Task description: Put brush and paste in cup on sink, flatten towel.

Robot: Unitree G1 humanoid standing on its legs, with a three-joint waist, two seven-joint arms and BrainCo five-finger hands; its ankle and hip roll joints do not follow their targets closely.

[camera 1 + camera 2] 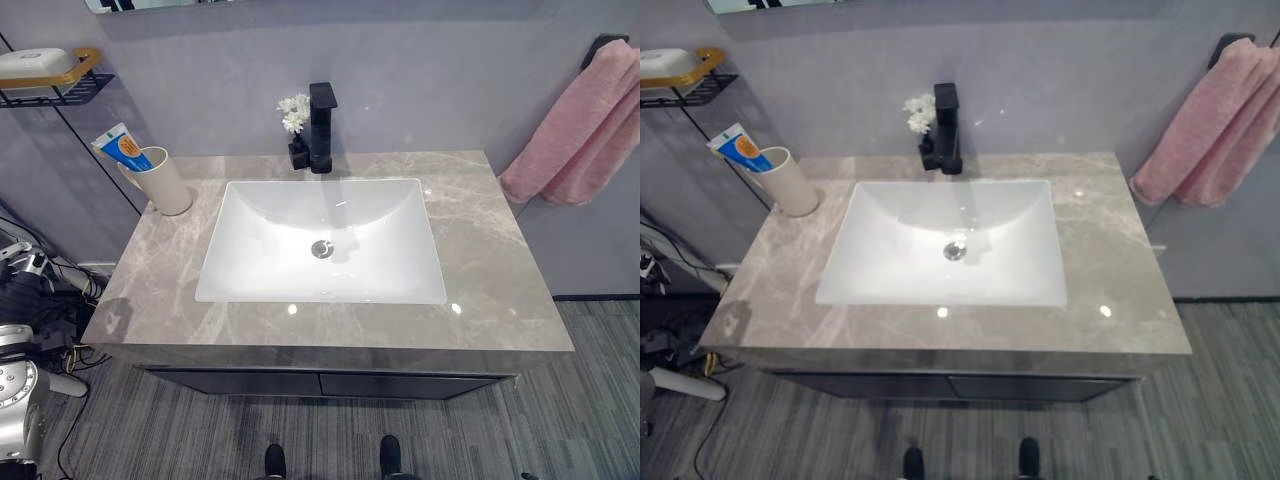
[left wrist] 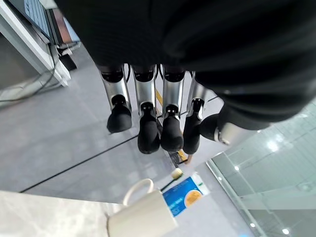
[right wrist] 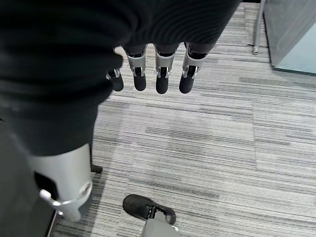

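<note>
I count one cup on the table's left rear corner holding one paste tube, one pink towel hanging bunched on the wall. Left hand has its fingers curled nearly shut; right hand hangs with fingers straight, released.

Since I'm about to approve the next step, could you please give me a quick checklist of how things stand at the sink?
1. Toothpaste in cup: ok.
2. Brush in cup: a brush-like tip pokes out beside the paste; cannot tell for sure.
3. Cup upright on the counter, left of the basin: ok.
4. Towel flattened: not ok, it hangs bunched.
5. Left robot hand free, fingers curled: ok.
6. Right robot hand free, above the floor: ok.
</note>
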